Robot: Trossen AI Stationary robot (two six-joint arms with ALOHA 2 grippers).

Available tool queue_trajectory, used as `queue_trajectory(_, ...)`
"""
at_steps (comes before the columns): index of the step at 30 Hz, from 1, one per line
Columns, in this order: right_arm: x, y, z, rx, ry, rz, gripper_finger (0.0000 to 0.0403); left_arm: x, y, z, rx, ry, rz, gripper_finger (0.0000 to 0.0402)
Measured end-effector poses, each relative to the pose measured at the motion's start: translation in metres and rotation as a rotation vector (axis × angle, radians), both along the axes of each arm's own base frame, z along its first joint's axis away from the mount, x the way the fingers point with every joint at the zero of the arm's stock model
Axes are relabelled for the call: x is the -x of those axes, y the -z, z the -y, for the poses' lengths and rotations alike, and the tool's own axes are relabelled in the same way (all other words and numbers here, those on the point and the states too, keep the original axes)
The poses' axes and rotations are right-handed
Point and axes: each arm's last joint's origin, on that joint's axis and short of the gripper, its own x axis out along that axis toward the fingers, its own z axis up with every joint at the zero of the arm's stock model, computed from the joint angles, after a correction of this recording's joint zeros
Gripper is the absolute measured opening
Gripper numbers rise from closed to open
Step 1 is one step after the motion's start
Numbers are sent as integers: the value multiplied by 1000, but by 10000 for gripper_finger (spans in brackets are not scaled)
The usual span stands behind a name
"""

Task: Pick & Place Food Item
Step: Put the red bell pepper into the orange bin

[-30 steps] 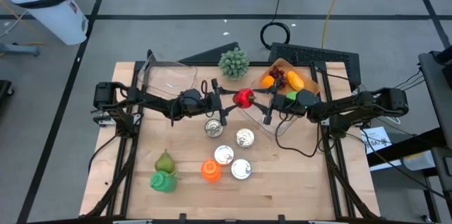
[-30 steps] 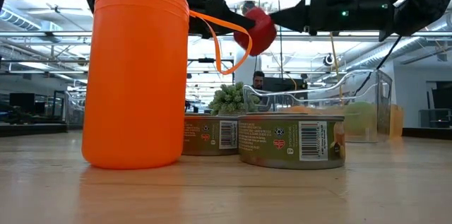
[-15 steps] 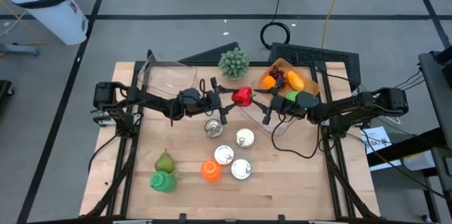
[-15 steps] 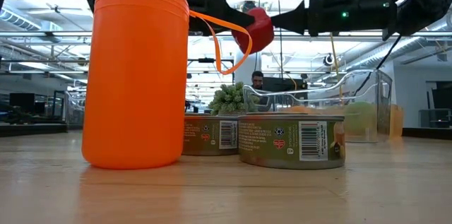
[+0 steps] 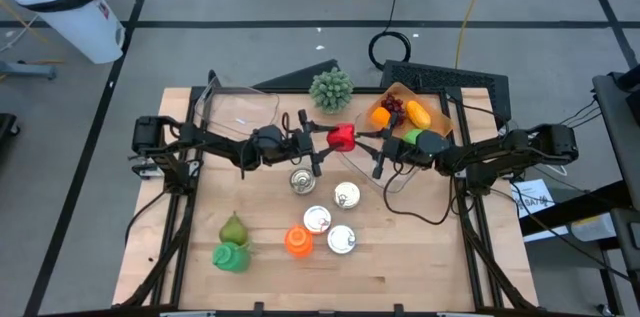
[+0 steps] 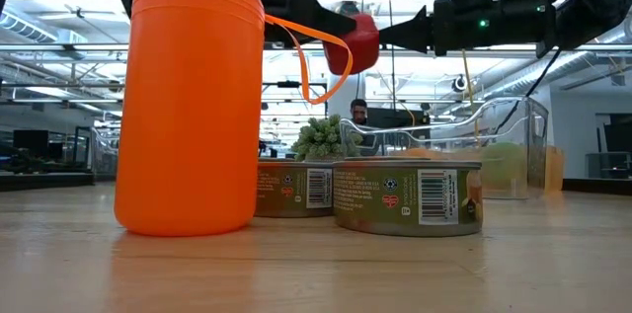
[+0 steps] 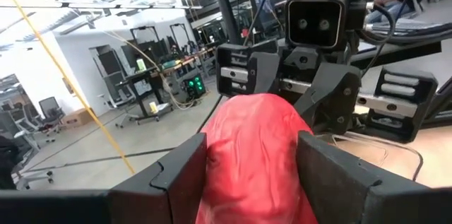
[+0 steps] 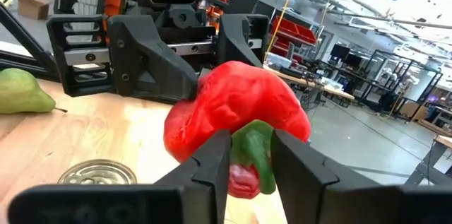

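Both arms meet above the middle of the tabletop, with a red pepper held in the air between them. The left tool reaches in from the left, its two dark fingers pressed against the sides of the red pepper and clamped on it. The right tool reaches in from the right; in the right wrist view its fingers sit on either side of the pepper's green stem, drawn in close around it. From table height the pepper hangs well clear of the wood, high above the cans.

Below the pepper lie four tin cans, standing upright in a loose cluster near the centre. An orange bottle stands among them toward the front edge. A green pear and a green bottle sit together at the front left. At the back, a green spiky ball rests near the edge, a clear container stands to its left, and a cardboard tray with orange, yellow and dark fruit sits to its right.
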Motion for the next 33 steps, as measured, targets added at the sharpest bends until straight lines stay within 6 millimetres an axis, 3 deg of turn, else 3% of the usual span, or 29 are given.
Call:
queue_trajectory(6, 0, 0, 0, -1, -1, -3, 90, 0, -1, 1, -6, 21, 7, 218)
queue_trajectory(13, 3, -7, -7, 34, -23, 16, 174, 0, -1, 1, -11, 59, 5, 211)
queue_trajectory(21, 21, -17, -10, -62, -13, -39, 243, 0, 0, -1, -14, 125, -2, 113)
queue_trajectory(24, 28, -21, -6, -113, 53, -140, 251, 0, 0, -2, -15, 115, -1, 81)
queue_trajectory(28, 29, -36, 4, -282, 145, -397, 264, 0, 0, -3, 25, 87, 8, 56)
queue_trajectory(33, 22, -33, 15, -484, 290, -723, 300, 1, 0, -9, 156, -33, 37, 74)
